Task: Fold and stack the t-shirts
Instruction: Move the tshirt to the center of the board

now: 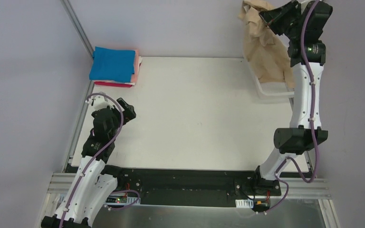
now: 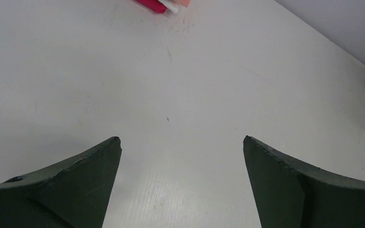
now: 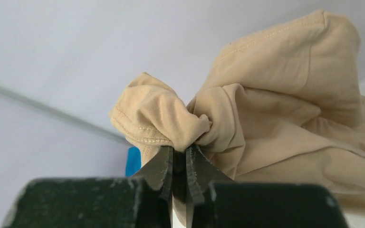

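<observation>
Beneath the right gripper, clenched on a bunched fold, the tan t-shirt dangles, likely held high to unfurl; left gripper gapes.

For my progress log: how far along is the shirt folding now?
Done: a folded stack, blue on top, sits at the far-left corner. In hand: the right end effector is shut on the tan t-shirt, which hangs over the white basket. Remaining: spreading, folding and stacking it.

Between your right pincer's dark, matt, scuffed fingers you see the tan t-shirt: soft, matt knit cloth with a stitched hem. Under your left pincer, the white counter looks matt, faintly ribbed and lightly scratched.
</observation>
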Robot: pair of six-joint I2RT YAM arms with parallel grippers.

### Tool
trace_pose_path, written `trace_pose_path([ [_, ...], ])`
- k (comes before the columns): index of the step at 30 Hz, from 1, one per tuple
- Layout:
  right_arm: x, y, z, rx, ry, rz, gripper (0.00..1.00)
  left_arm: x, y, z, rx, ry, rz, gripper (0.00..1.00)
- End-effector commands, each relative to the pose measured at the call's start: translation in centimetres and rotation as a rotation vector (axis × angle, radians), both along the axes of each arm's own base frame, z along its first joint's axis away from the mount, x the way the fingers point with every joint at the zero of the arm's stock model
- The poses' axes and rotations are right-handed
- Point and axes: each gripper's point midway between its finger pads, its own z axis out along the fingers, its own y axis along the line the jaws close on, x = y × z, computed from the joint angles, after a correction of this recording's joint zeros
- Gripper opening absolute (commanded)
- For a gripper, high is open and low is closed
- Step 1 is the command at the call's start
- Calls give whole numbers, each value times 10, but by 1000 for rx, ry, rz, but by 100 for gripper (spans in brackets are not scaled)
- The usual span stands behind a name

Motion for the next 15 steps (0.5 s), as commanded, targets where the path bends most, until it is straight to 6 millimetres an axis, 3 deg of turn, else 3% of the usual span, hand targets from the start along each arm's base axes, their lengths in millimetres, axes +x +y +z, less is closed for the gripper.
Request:
trace_pose_path([
  [1,-45,61,45,-72,-134,158,0,-3,-3,11,-20,-62,-14,100],
  [7,-95,118,79,-70,-229,293,0,-5,0,13,-23,-75,-2,100],
  [15,-153,195,79,-82,-259,471,0,-4,0,10,-23,-58,1,100],
])
